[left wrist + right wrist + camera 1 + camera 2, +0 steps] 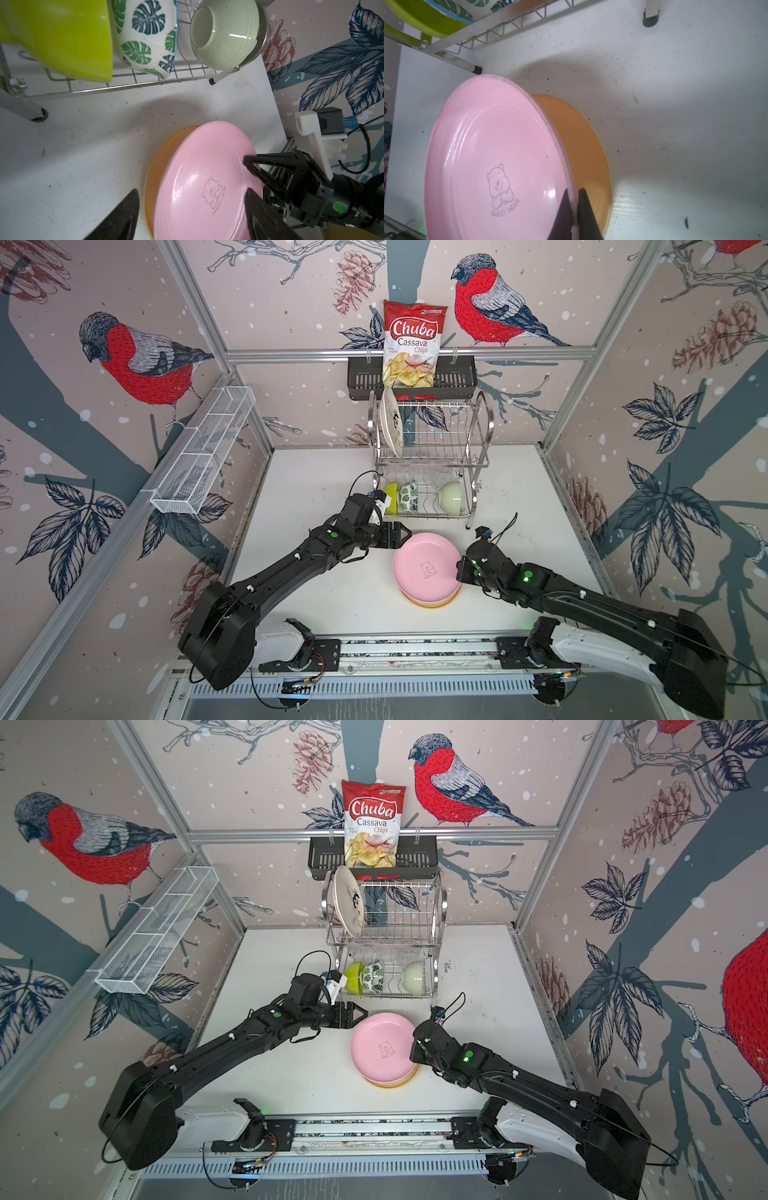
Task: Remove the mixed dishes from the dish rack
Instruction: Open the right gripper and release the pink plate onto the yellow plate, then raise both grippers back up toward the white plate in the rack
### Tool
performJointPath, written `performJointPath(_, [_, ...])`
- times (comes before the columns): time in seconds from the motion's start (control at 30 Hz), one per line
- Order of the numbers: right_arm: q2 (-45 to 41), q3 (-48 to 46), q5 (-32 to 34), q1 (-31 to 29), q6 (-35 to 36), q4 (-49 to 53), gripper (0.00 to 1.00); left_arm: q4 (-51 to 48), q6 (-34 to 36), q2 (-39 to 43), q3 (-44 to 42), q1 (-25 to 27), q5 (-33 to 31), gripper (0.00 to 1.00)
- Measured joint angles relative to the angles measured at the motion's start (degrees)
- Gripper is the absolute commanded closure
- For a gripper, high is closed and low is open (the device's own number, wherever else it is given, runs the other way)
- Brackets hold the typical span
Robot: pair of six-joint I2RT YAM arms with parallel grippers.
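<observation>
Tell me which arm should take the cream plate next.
Left, probably. The left gripper is open and empty, and the cream plate stands at its end of the dish rack; the right gripper is shut on the pink plate.

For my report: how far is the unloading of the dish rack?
Done: the tan plate lies on the table. In hand: the right tool pinches the pink plate atop the tan one; the left tool stands open beside it. Left: cream plate, three bowls, clear tumblers in the rack.

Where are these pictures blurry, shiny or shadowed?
Left wrist view: lime bowl slightly blurred, glare streak on the pale green bowl. Right wrist view: highlight on the pink plate, soft shadow on the table around it.
</observation>
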State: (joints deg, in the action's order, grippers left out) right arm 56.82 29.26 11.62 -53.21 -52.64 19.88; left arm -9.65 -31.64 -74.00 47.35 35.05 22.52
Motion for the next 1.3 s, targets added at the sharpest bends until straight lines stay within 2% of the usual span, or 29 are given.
performJointPath(0.33, [1.4,-3.6,1.9,0.1,-1.3,-1.4,1.0,-0.2,0.0,-3.9,-0.2,3.8,-1.7,0.23])
performJointPath(0.53, [2.3,-4.6,1.9,0.1,-1.3,-3.6,0.96,-1.2,0.3,-5.6,-0.1,5.2,-3.8,0.24])
performJointPath(1.0, [3.8,-6.1,1.6,0.1,-1.6,-7.7,0.74,-5.2,2.1,-11.9,1.1,5.3,-6.0,0.39])
performJointPath(1.23, [3.7,-6.3,1.6,0.1,-1.7,-7.8,0.65,-6.0,2.1,-13.4,0.7,5.6,-6.0,0.4])
performJointPath(1.3, [2.9,-5.9,1.9,0.1,-1.7,-7.0,0.58,-6.0,2.1,-13.4,0.7,5.6,-6.0,0.4])
